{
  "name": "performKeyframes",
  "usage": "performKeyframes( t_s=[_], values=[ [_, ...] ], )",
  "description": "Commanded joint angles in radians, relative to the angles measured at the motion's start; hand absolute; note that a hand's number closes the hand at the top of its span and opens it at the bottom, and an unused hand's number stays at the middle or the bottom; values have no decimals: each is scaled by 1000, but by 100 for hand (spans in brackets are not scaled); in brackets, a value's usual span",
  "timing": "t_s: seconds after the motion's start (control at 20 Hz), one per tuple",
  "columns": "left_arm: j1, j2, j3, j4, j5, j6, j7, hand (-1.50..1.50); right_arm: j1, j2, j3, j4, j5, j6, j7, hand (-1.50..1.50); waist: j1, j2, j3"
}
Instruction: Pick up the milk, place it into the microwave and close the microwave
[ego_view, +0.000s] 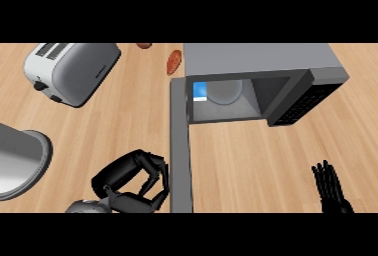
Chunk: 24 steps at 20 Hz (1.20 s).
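Pale wooden counter fills the head view. At top centre sits the grey microwave, its door swung wide open and seen edge-on as a long grey strip running toward the lower edge. Inside the cavity, the milk shows only as a small blue and white patch at the left wall, beside a pale round turntable; no writing on it can be read. The left hand is beside the door's near end, fingers curled together, holding nothing visible. The right hand rests at lower right, fingers straight and upward, its wrist cut off. A toaster lies upper left; a grey round vessel is cropped at the left edge. Two reddish-brown items near the microwave's top-left corner are too small to identify.
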Motion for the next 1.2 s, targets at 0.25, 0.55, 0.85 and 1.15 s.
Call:
performKeyframes(
  t_s=[0.25,0.55,0.85,1.15],
  values=[
    [-38,0,-375,176,-22,258,-54,150,257,-62,59,-436,-154,210,73,-150,1,7,2],
    [-99,0,-611,298,22,547,-78,150,349,-70,150,-682,-216,234,181,-150,-8,13,2],
    [-226,0,-798,294,141,828,-10,150,385,-117,169,-878,-283,222,314,-150,-29,15,2],
    [-373,1,-838,350,259,995,-4,150,422,-137,205,-1033,-340,221,423,-150,-60,24,0]
  ],
)
